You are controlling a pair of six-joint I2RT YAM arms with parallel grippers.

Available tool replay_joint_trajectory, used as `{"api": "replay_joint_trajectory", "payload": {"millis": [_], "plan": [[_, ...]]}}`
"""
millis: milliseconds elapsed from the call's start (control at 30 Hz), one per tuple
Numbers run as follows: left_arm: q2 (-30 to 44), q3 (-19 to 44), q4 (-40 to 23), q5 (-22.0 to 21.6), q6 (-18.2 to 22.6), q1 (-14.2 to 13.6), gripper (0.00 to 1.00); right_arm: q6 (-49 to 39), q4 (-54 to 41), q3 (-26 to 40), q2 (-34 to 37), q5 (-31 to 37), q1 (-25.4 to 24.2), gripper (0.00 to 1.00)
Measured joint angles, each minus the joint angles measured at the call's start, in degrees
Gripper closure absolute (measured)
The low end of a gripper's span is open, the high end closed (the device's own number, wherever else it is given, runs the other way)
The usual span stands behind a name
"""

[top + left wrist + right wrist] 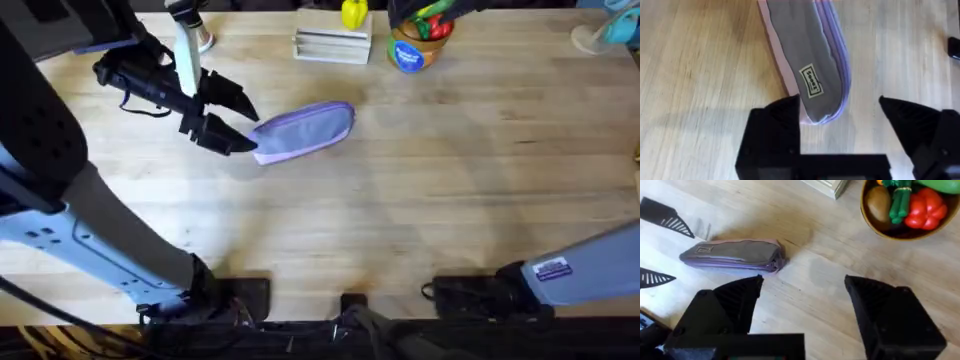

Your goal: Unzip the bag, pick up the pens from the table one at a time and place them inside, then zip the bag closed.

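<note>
Currently: lavender fabric pencil pouch (305, 131) at table's (420, 220) 11 o'clock | soft, light, will slide | left gripper (840, 112) spread wide, straddling its near end | pinch end, then zipper | right gripper (802, 287) spread, empty

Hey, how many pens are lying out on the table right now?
0 in view. No pen shows on the table; any may be hidden inside the bag or behind the left arm. The left claw is at the bag's end.
</note>
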Motion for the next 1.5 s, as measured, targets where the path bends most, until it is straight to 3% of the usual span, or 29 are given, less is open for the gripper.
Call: {"api": "replay_joint_trajectory", "payload": {"millis": [33, 67, 100, 667, 900, 1033, 1233, 1333, 1500], "plan": [[0.0, 0.0, 0.0, 0.0, 0.0, 0.1, 0.148, -0.9, 0.0, 0.0, 0.0, 0.0, 0.0, 0.004], [0.0, 0.0, -0.1, 0.0, -0.2, 0.2, 0.047, -1.9, 0.0, 0.0, 0.0, 0.0, 0.0, 0.005], [0.0, 0.0, 0.0, 0.0, -0.3, 0.2, 0.017, -2.8, 0.0, 0.0, 0.0, 0.1, 0.1, 0.005], [0.0, 0.0, 0.8, 0.0, -0.3, 0.3, 0.004, -11.3, -1.4, 0.0, -7.6, 6.5, 2.6, 0.005], [-1.7, 3.7, -3.7, -0.2, -0.4, 2.0, 0.004, -11.8, -2.9, 0.0, -8.3, 6.7, 2.6, 0.005], [-8.2, 5.5, -4.8, -0.3, -0.4, 3.3, 0.004, -12.5, -3.8, 0.0, -10.9, 7.1, 2.5, 0.005], [-23.9, 5.9, -5.2, -3.4, -1.8, 3.6, 0.002, -13.5, -10.9, 0.1, -15.8, 6.9, -0.9, 0.005], [-32.4, 6.1, -4.6, -4.9, -6.0, 3.6, 0.005, -13.5, -14.3, 0.1, -16.8, 4.9, -4.5, 0.005], [-43.7, 6.4, -4.0, -7.4, -16.8, 3.6, 0.005, -13.6, -17.7, 0.1, -18.2, 2.2, -9.0, 0.005]]}}
